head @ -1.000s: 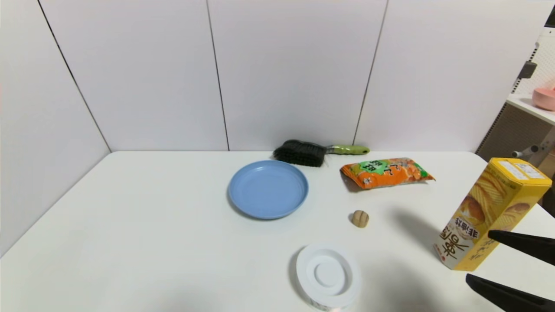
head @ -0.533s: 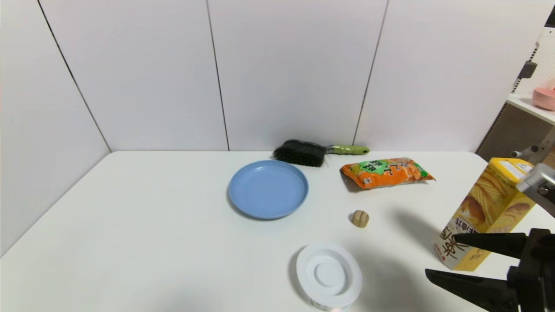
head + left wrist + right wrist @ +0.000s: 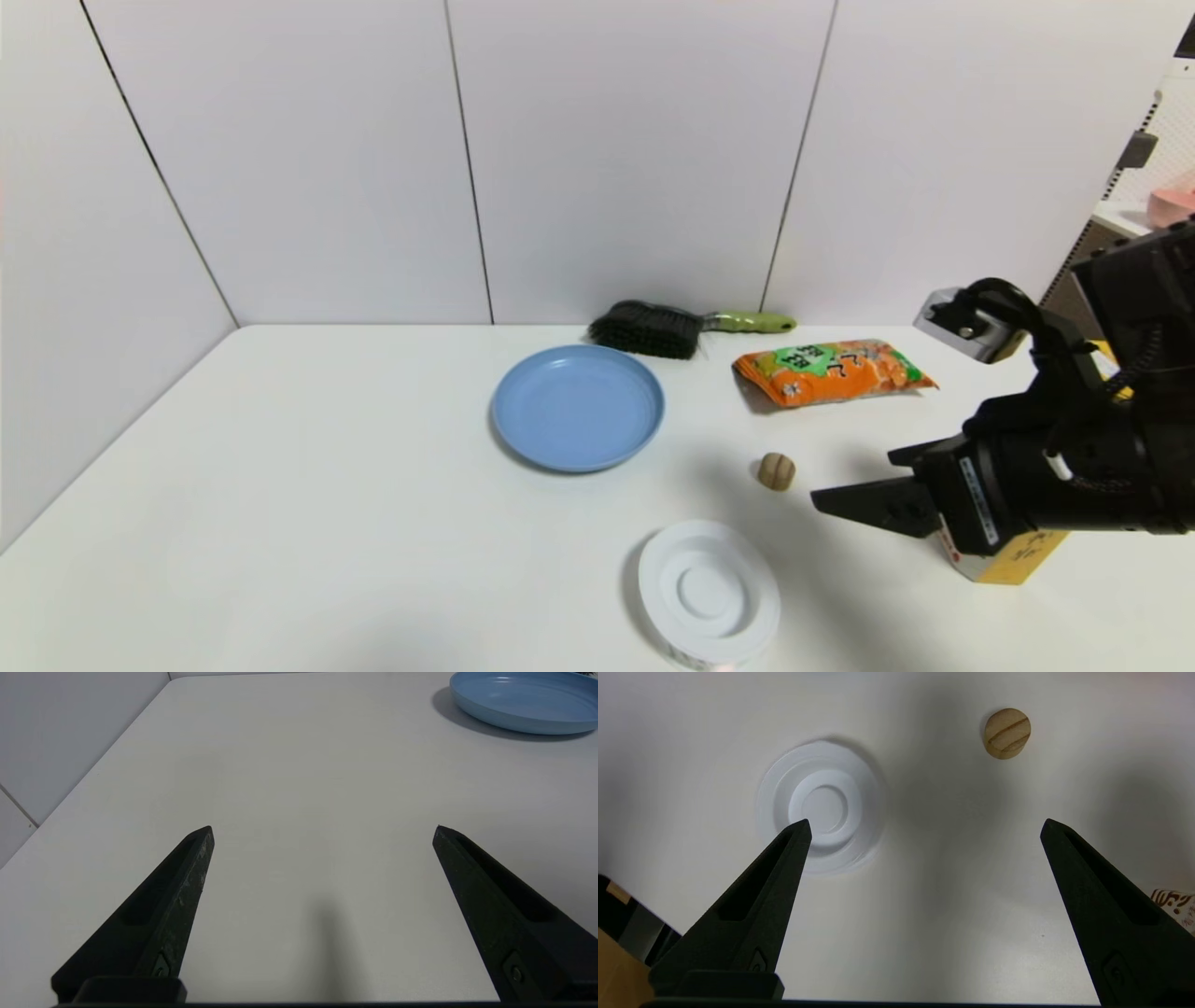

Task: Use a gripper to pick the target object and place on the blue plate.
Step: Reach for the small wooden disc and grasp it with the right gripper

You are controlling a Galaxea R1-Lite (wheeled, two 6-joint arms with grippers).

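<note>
Wooden lump (image 3: pixel 776 471) on table (image 3: pixel 373 523); still a little way below wide-open, empty right gripper (image 3: pixel 851 478)

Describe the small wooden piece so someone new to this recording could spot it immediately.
Start at the round blue plate on the white table. To its right, between the orange snack bag and the white lidded container, sits a small tan wooden lump, the only thing there with dark stripes across its top.
</note>
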